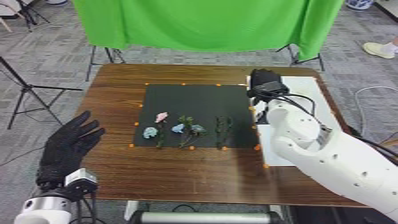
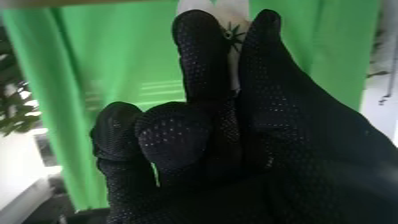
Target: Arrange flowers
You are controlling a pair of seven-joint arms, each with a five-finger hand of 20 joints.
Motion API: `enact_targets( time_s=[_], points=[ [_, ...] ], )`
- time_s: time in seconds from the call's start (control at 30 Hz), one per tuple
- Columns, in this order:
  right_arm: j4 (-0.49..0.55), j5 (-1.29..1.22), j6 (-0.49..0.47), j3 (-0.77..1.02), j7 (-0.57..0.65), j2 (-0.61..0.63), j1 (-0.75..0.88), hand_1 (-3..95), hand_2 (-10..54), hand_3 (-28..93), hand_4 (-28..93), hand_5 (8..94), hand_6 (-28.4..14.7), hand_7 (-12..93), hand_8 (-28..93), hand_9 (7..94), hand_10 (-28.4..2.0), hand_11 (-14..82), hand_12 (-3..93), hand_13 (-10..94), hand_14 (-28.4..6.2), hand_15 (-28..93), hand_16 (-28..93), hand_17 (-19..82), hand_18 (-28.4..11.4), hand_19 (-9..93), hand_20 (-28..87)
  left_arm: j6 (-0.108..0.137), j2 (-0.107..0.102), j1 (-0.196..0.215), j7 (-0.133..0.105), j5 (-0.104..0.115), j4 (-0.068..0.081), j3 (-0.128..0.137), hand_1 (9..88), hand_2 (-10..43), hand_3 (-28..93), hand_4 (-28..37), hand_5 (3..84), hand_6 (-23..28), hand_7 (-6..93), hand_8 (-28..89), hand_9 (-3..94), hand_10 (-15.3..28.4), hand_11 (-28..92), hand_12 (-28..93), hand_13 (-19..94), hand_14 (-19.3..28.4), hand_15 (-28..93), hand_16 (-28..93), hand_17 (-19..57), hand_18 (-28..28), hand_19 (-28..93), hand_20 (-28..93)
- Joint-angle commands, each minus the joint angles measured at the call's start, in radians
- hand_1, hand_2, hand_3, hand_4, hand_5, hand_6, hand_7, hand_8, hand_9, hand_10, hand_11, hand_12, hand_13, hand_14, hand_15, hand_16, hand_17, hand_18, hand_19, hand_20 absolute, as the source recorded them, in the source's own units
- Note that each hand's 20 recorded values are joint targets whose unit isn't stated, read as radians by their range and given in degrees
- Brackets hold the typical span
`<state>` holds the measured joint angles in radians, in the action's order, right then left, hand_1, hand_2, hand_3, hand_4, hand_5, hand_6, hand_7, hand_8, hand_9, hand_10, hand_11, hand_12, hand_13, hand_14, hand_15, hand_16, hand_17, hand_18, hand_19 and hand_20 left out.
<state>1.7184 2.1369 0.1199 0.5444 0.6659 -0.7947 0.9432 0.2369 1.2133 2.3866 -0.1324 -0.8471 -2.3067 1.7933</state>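
My right robot hand (image 1: 266, 81) is by the white sheet (image 1: 306, 95) on the worktop (image 1: 191, 182), far right; finger and thumb pinch a white flower. Left robot hand (image 1: 69, 142): loosely spread, left side. Pink flower (image 1: 161, 117), pale blue flower (image 1: 149, 132), blue flowers (image 1: 179, 128), green sprigs (image 1: 224, 126) all lie on black mat (image 1: 182, 97). None look arranged; early stage, likely all left.
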Motion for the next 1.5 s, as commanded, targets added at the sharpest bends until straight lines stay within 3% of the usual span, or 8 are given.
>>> enact_targets(
  time_s=[0.03,0.77,1.07,1.17,1.37,1.5],
  points=[
    [-0.028,0.000,-0.019,-0.058,-0.007,-0.111,0.014,54.6,-9.5,83,-28,83.7,0.6,25,1,93.4,-8.2,12.8,34.7,78,-5.2,80,15,39,-22.4,93,50,-0.009,0.005,-0.008,0.013,-0.003,0.006,-0.002,24.6,6.0,81,-21.2,38.4,10.5,13.9,-10,34.9,19.8,27,9,26,26.4,49,-9,-10.5,23.3,57,-2],
    [-0.053,-0.022,-0.064,-0.066,-0.008,-0.161,0.042,53.2,-9.5,84,-28,80.4,1.0,27,0,90.5,-8.1,13.0,35.4,74,-5.2,78,18,36,-21.5,93,47,-0.018,0.005,-0.027,0.027,-0.006,0.014,-0.003,24.6,6.1,81,-21.2,38.4,10.6,13.8,-10,34.9,19.8,27,9,26,26.4,50,-10,-10.5,23.3,57,-2],
    [-0.016,-0.019,-0.150,0.012,-0.021,-0.170,0.094,46.9,-9.5,86,-28,71.5,-0.9,30,-5,83.1,-8.9,15.2,33.9,69,-6.6,78,19,32,-21.4,93,46,-0.023,0.008,-0.025,0.035,-0.007,0.014,0.001,24.7,6.1,81,-21.1,38.4,10.6,13.8,-10,35.0,19.8,27,9,26,26.4,49,-10,-10.6,23.3,57,-2],
    [-0.011,-0.012,-0.115,-0.006,-0.016,-0.159,0.084,45.4,-9.5,86,-28,69.4,-1.3,30,-5,82.7,-9.1,15.6,33.7,68,-7.4,79,18,32,-21.6,93,46,-0.024,0.009,-0.027,0.037,-0.009,0.014,0.000,24.7,6.1,81,-21.2,38.4,10.5,13.9,-10,35.0,19.8,27,9,26,26.4,50,-10,-10.5,23.3,57,-2],
    [0.020,-0.008,-0.153,0.031,-0.015,-0.150,0.106,42.6,-9.5,89,-28,67.6,-1.8,28,-6,74.4,-10.9,24.6,25.8,66,-8.2,79,17,31,-21.9,93,47,-0.026,0.013,-0.021,0.042,-0.010,0.012,0.003,24.7,6.1,81,-21.1,38.4,10.5,13.9,-10,35.0,19.8,27,9,26,26.4,49,-10,-10.5,23.3,57,-2],
    [0.041,-0.009,-0.185,0.058,-0.010,-0.145,0.119,41.3,-9.5,90,-28,66.7,-1.9,27,-8,73.6,-11.1,26.2,24.6,66,-8.9,80,16,31,-22.2,93,47,-0.025,0.013,-0.019,0.043,-0.012,0.010,0.004,24.7,6.2,81,-21.0,38.3,10.5,13.9,-10,35.0,19.8,27,9,26,26.4,49,-10,-10.5,23.3,57,-2]
  ],
)
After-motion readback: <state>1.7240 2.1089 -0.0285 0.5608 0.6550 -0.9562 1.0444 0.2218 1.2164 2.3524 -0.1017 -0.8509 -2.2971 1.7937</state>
